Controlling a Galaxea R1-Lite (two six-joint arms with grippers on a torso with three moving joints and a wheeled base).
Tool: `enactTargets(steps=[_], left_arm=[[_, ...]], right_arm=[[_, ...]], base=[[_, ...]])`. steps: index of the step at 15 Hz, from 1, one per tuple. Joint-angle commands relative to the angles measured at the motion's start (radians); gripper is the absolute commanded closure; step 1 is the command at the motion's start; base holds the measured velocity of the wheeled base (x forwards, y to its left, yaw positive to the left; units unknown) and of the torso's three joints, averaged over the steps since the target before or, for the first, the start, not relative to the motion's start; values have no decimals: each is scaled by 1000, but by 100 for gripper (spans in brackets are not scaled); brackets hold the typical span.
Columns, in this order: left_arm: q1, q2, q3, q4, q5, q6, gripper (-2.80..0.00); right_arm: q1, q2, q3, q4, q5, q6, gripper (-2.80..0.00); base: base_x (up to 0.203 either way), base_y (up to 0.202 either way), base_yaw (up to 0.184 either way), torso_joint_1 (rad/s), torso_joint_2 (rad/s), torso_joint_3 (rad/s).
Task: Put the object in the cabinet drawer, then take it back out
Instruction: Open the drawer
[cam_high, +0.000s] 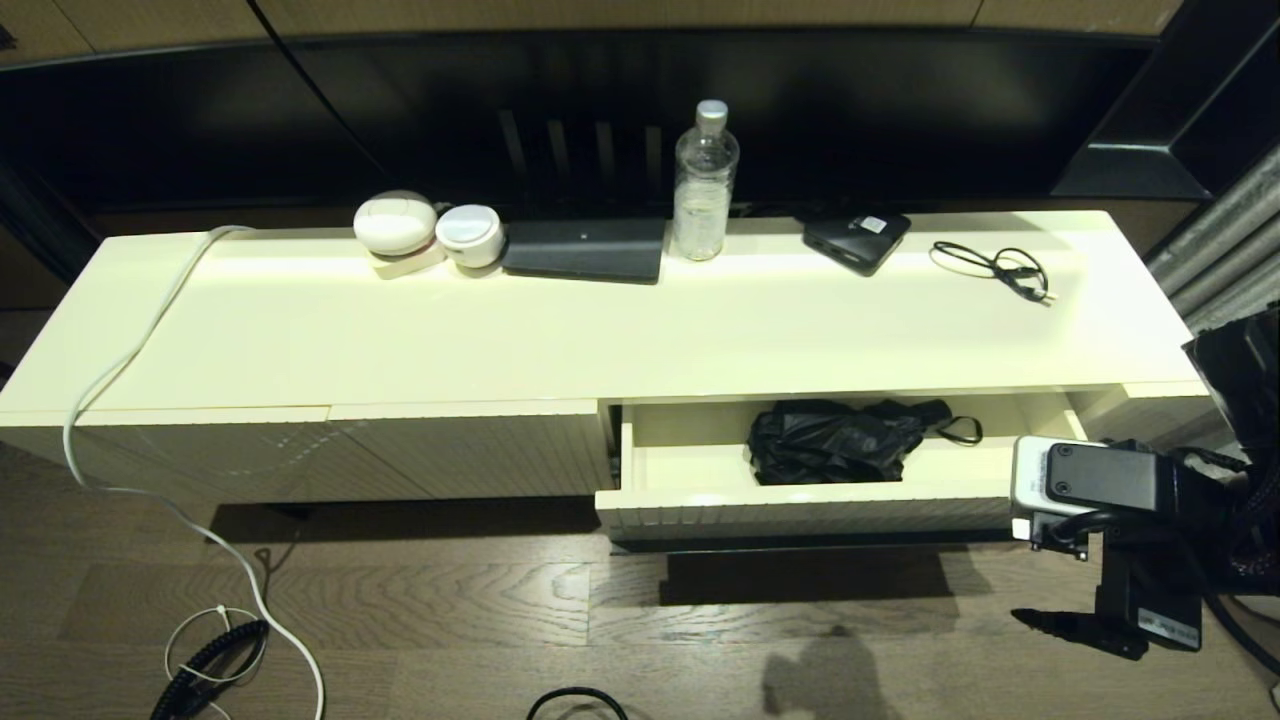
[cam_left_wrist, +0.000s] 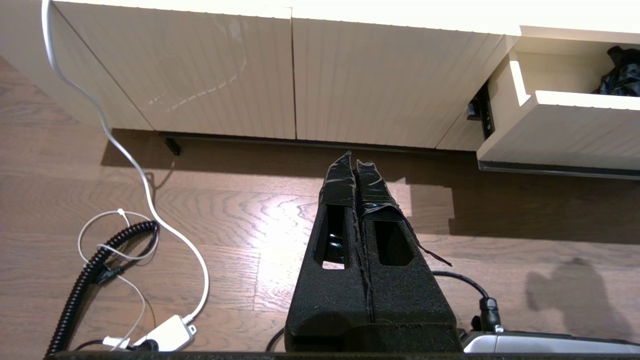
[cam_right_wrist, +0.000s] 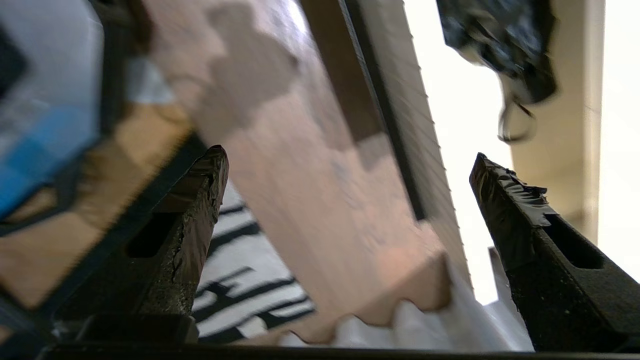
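The cabinet drawer (cam_high: 800, 505) stands pulled out on the right half of the cream cabinet. The black umbrella (cam_high: 840, 440) lies inside it, its handle and wrist loop pointing right. My right arm (cam_high: 1120, 490) hangs beside the drawer's right end, over the floor. In the right wrist view my right gripper (cam_right_wrist: 350, 155) is open and empty, with the drawer front (cam_right_wrist: 420, 125) and the umbrella (cam_right_wrist: 500, 40) ahead of it. My left gripper (cam_left_wrist: 356, 160) is shut and empty, low over the floor, left of the drawer (cam_left_wrist: 575, 130). It is out of the head view.
On the cabinet top stand a water bottle (cam_high: 705, 185), a flat black box (cam_high: 856, 238), a thin cable coil (cam_high: 995, 265), two white round things (cam_high: 395, 222) and a dark pad (cam_high: 585, 250). A white cable (cam_high: 150, 490) runs down to the wooden floor. Ribbed doors (cam_high: 470, 450) are closed.
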Motion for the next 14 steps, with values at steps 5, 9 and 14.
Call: enactTargets(steps=[5,9,14], left_arm=[[0,-2,0,-1,0,-1,0],[0,-2,0,-1,0,-1,0],[0,-2,0,-1,0,-1,0]], right_arm=[[-7,125,-188,115,136,29,-280],[-26,252,-349,193,72,20,-280],[-43,358,-495,249,-68,-34,-280]], base=[[0,0,0,0,0,0],[0,0,0,0,0,0],[0,0,0,0,0,0]])
